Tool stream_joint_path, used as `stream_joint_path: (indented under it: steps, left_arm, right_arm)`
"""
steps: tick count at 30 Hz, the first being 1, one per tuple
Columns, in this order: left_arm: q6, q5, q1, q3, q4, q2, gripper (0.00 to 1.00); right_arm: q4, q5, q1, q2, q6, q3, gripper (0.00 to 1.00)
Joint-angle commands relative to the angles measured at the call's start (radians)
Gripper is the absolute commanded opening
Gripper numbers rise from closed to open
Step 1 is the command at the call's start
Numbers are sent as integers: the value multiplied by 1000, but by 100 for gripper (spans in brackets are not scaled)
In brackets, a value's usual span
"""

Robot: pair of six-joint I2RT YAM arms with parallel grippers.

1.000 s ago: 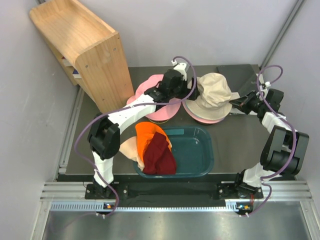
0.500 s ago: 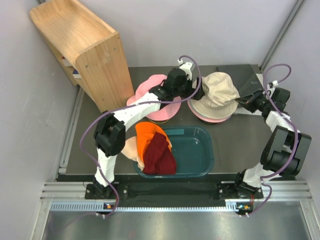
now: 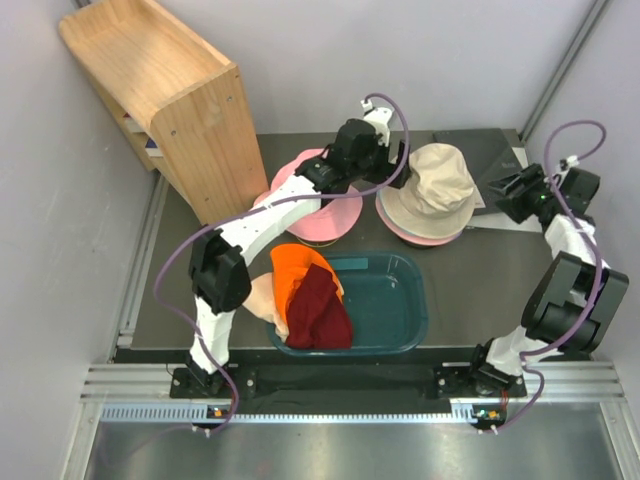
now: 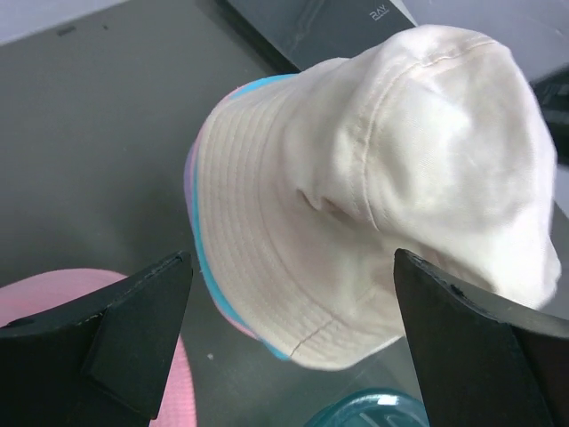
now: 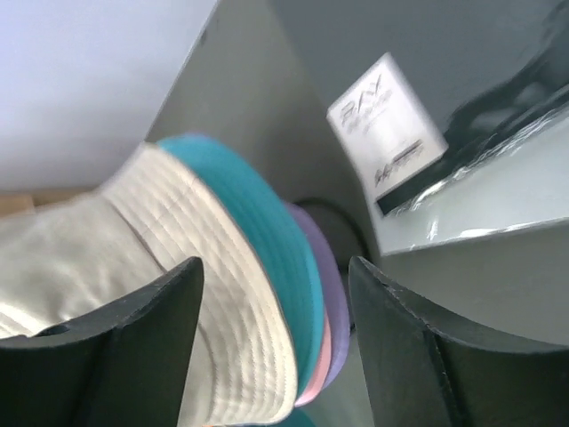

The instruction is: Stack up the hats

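Note:
A beige hat (image 3: 432, 190) tops a stack at the back right, with teal (image 5: 267, 231), lavender (image 5: 327, 285) and pink brims showing under it. My left gripper (image 3: 386, 172) hangs open just left of this stack, and the beige hat (image 4: 373, 178) fills the view between its fingers. My right gripper (image 3: 508, 196) is open to the right of the stack, holding nothing; the brims show between its fingers (image 5: 151, 338). A pink hat (image 3: 310, 210) lies flat under the left arm. Orange (image 3: 295, 272), maroon (image 3: 320, 312) and peach (image 3: 256, 296) hats drape over the tub's left side.
A dark teal tub (image 3: 400, 300) sits at the front centre. A wooden shelf unit (image 3: 160, 90) stands at the back left. A dark flat pad with a white label (image 5: 387, 133) lies at the back right, under the right arm. Walls close in on both sides.
My right gripper has opened, let go of the beige hat's brim and drawn back to the right. The left gripper has shifted slightly toward the back right, staying open.

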Motion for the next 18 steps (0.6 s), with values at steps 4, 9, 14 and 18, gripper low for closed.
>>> stream_joint_path:
  steps: [4, 9, 14, 18]
  left_arm:
    - [205, -119, -58, -81, -104, -284, 99]
    - [77, -194, -93, -324, -319, -474, 99]
    - [-93, -268, -203, -467, -506, -622, 97]
    - [-285, -241, -262, -546, -615, -673, 92]
  right_arm:
    - [-177, 233, -46, -43, -102, 308, 66]
    - [-186, 283, 9, -33, -96, 415, 64]
    - [-189, 303, 95, 14, -90, 509, 64]
    - [-198, 306, 126, 68, -90, 581, 64]
